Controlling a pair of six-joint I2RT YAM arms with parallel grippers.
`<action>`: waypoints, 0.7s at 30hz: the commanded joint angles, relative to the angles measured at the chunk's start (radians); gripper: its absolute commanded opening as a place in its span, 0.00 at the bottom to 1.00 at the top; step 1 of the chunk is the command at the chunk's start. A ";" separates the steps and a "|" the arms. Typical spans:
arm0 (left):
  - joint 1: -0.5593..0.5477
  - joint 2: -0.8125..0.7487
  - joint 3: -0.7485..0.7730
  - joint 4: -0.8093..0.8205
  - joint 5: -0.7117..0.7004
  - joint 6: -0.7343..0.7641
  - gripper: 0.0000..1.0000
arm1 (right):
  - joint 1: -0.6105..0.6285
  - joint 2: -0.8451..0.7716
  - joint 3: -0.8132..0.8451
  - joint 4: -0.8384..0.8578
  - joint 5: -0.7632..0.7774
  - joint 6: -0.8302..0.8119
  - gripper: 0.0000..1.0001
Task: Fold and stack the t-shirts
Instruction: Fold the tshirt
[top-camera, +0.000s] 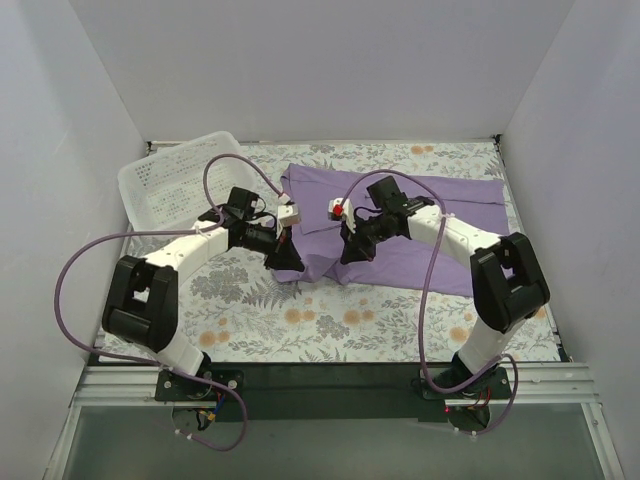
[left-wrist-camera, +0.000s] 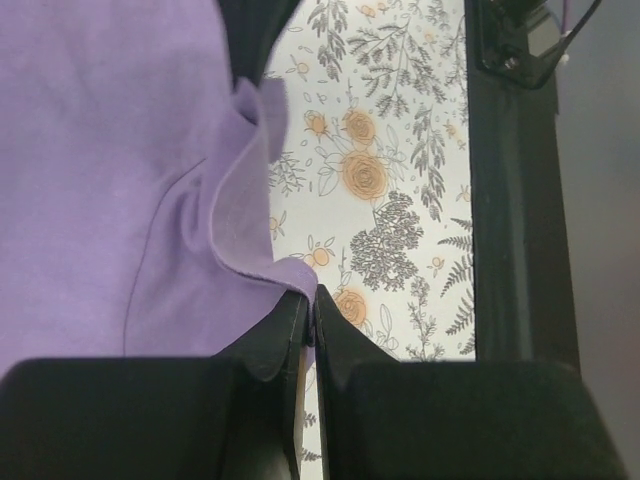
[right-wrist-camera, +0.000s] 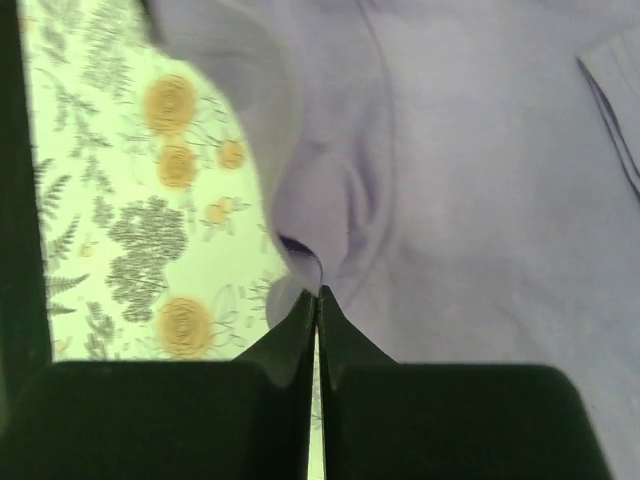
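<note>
Purple t-shirt (top-camera: 440, 215) lies on floral counter (top-camera: 300, 320). Left gripper (left-wrist-camera: 311, 310) and right gripper (right-wrist-camera: 318, 300) fingers each pinch its near edge, probably one layer. Keep left's hold, let go with right, move it to the shirt's right end.

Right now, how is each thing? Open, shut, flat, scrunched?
Purple t-shirt: mostly spread flat, near edge scrunched up.
Left gripper: shut on the t-shirt's edge.
Right gripper: shut on the t-shirt's edge.
White basket: upright, looks empty.
</note>
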 joint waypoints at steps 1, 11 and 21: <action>0.004 -0.072 -0.008 0.046 -0.060 -0.002 0.00 | 0.007 -0.070 -0.035 -0.019 -0.162 -0.052 0.01; 0.002 -0.208 -0.090 0.106 -0.199 0.011 0.00 | 0.136 -0.144 -0.103 -0.258 -0.221 -0.297 0.37; -0.041 -0.438 -0.296 0.218 -0.362 -0.008 0.00 | -0.214 -0.466 -0.250 -0.347 0.159 -0.410 0.62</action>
